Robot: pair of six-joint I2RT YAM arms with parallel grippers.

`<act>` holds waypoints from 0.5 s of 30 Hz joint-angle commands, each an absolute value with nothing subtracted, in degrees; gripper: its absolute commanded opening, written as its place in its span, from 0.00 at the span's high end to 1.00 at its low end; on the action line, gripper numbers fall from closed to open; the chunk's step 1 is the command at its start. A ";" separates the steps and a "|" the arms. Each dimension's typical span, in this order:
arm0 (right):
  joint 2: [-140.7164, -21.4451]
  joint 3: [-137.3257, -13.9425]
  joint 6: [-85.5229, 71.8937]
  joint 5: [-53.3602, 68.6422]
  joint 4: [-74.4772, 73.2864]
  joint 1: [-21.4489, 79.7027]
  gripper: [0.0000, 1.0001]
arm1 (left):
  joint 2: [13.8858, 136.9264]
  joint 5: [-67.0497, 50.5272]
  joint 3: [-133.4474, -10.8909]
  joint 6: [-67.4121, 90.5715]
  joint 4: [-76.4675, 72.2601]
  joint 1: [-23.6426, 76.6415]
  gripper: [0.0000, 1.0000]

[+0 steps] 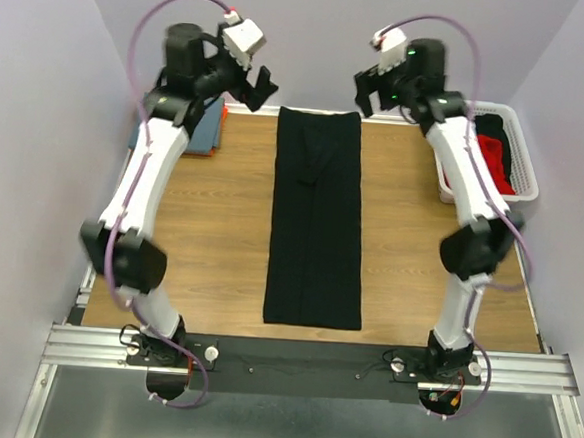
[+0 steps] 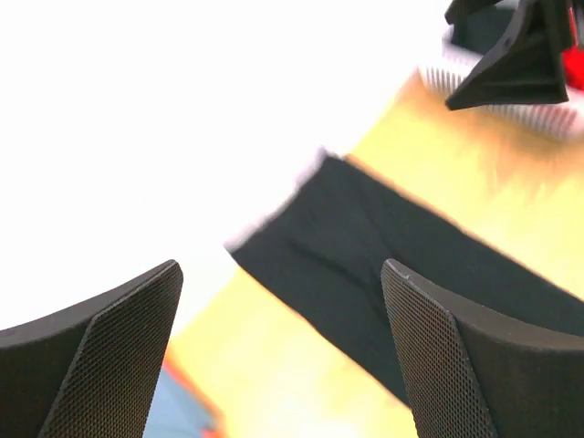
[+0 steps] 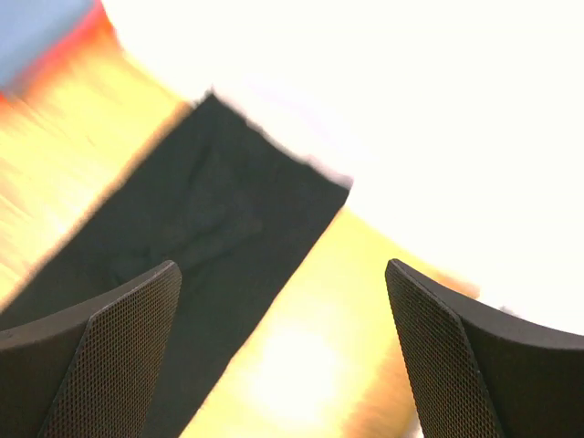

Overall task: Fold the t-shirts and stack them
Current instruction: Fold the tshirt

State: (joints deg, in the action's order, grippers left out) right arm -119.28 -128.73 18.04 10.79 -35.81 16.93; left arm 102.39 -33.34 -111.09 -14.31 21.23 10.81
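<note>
Left pincer (image 1: 262,89) hung released, jaws spread wide with nothing between them, and the right pincer (image 1: 367,94) mirrored it, just as open and just as empty. Both were held high, facing each other across a gap.

In that gap and below them lay the far short edge of the black t-shirt (image 1: 317,221). It was already folded into one long narrow strip, flat on the table (image 1: 211,233). Each pincer sat just outside its own far corner of the cloth, clear of it, and the strip ran away from both toward the arm bases. Both wrist views looked down on that far edge, though glare and blur washed out the detail.

By my reading this was a light, limp, soft piece, several layers thick. It would sag from any hold, and the layers could slide apart if only the top one was caught. The two far corners looked like the places to grip, one per pincer, with the fingers coming right down to the wood to catch every layer.

Further out, beyond the left pincer's outer side, sat a blue folded pile (image 1: 206,128). Beyond the right pincer's outer side stood a white basket (image 1: 524,173) holding a red garment (image 1: 492,153) and something dark.
</note>
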 commanded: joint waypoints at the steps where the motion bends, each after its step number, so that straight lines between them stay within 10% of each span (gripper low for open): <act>1: -107.78 -119.84 21.69 15.19 -35.77 17.58 0.00 | 89.52 -33.84 -100.07 -16.99 13.47 10.63 0.02; 8: -91.42 -105.32 31.98 22.14 -46.74 20.30 0.00 | 74.98 -41.12 -84.50 -34.82 23.00 11.86 0.02; 15: -76.04 -72.23 42.26 21.80 -55.99 30.48 0.00 | 55.40 -34.81 -54.35 -56.51 36.92 34.67 0.07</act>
State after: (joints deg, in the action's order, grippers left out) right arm -82.17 -86.32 34.83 19.75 -46.89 25.30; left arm 64.97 -35.94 -65.43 -43.27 27.86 23.99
